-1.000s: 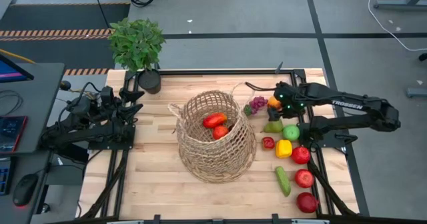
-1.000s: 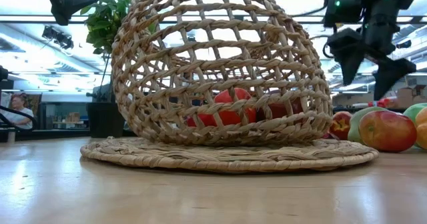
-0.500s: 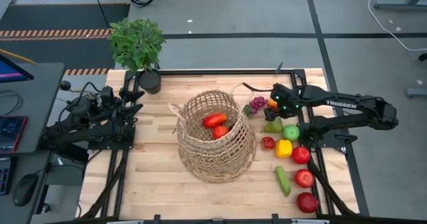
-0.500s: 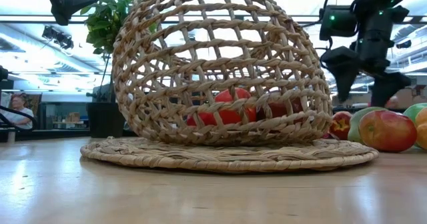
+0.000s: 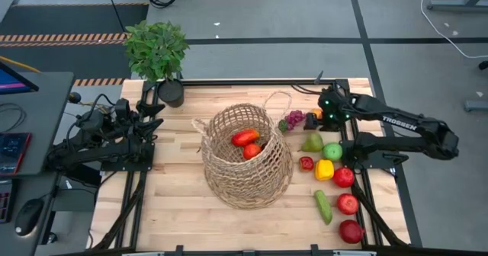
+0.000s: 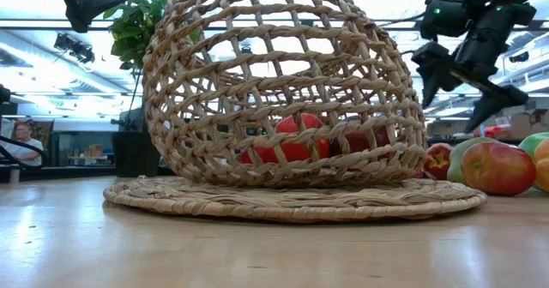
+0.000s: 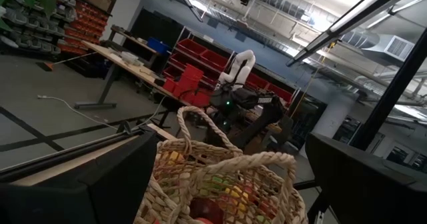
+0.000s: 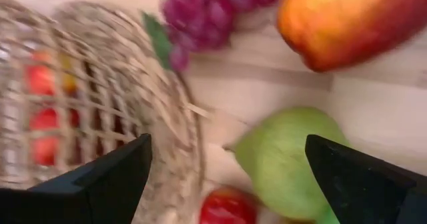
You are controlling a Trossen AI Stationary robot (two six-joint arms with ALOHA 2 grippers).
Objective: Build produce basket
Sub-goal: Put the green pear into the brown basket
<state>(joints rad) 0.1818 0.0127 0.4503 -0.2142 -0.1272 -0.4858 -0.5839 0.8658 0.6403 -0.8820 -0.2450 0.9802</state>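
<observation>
The tan wicker basket [image 5: 245, 155] rests on its flat woven bottom [image 6: 292, 201] at the table's middle, with three red pieces of produce [image 5: 248, 142] inside. To its right lie purple grapes [image 5: 293, 120], an orange [image 8: 347, 21], a pear [image 5: 311, 142], a green apple [image 5: 332, 151], a yellow pepper [image 5: 324, 169], a cucumber [image 5: 323, 206] and red apples [image 5: 348, 203]. My right gripper [image 5: 314, 117] hangs open over the grapes and the orange and touches nothing. My left gripper [image 5: 156, 115] waits open at the table's left edge, facing the basket [image 7: 220, 177].
A potted leafy plant [image 5: 156, 54] stands at the table's far left corner. Bare wood lies in front of the basket and to its left. A black frame [image 5: 358, 172] runs along the right edge beside the fruit.
My right gripper has swung a little toward the table's far right and rolled about its own axis, so its fingers now stand splayed at a slant over the grapes and the orange. It stays open. The fruit and the basket have kept still.
</observation>
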